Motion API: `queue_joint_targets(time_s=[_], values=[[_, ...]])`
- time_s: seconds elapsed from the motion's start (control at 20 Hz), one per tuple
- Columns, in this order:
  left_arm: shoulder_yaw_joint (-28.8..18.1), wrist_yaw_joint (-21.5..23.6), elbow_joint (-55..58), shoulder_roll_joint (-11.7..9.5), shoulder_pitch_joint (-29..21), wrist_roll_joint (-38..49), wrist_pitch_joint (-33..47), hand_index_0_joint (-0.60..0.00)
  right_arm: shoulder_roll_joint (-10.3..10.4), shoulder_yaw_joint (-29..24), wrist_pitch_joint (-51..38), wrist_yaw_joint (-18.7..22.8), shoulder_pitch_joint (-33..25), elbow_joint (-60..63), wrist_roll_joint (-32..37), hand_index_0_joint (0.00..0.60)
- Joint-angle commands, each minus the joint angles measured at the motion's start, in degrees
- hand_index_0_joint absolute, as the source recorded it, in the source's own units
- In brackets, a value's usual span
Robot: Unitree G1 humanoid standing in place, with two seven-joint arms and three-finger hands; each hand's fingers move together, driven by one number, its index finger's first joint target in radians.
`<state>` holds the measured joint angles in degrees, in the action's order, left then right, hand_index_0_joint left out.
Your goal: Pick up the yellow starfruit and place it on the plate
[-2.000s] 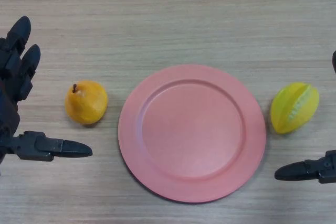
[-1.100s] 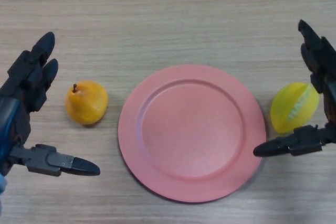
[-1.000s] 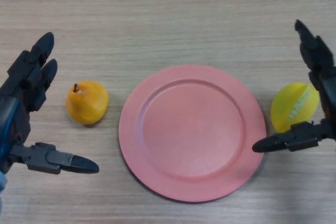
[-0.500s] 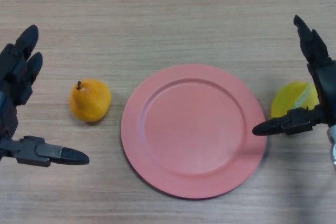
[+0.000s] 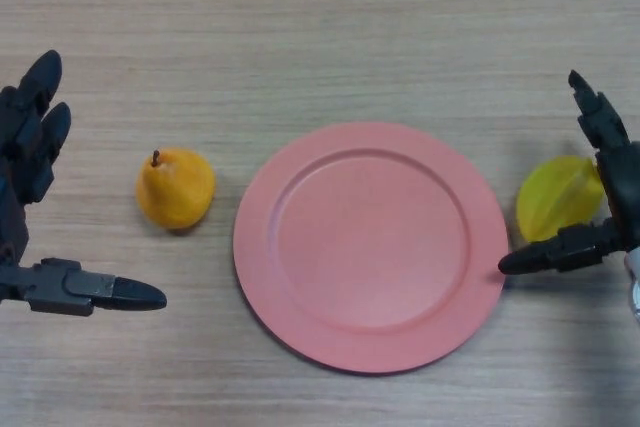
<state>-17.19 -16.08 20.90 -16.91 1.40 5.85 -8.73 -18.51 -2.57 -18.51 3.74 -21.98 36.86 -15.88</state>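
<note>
On the wooden table [image 5: 330, 27] there is one pink plate [image 5: 371, 244], one yellow starfruit [image 5: 558, 196], one orange-yellow pear [image 5: 175, 189] and two black robot hands. The plate sits in the middle of the frame, slightly right of centre, and holds nothing. The pear stands at centre left, stem pointing up, just beside the plate's left rim but not touching it. The starfruit lies at the right edge of the frame, resting on the table just off the plate's right rim.

The right hand [image 5: 612, 187] reaches in from the right edge and brackets the starfruit: its fingers extend straight toward the upper part of the frame just right of the fruit, while the thumb points left below it, its tip at the plate's rim. The hand is spread apart, not closed on the fruit; whether it touches the fruit cannot be told.

The left hand [image 5: 22, 182] shows at the left edge, also spread wide, well apart from the pear.
</note>
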Motion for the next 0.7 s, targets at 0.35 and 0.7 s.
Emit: queue_joint_targets(time_s=[0.35,0.7], values=[[-4.8,3.12,2.2,-2.84,-2.2,2.71,6.92,0.0,-4.15,-1.94,-13.52,8.07,-7.33,7.94,-3.81,0.15],[-4.79,4.49,1.92,-2.45,-1.33,2.28,8.37,0.0,-4.27,-1.45,-13.44,10.34,-8.06,9.98,-6.9,0.6]])
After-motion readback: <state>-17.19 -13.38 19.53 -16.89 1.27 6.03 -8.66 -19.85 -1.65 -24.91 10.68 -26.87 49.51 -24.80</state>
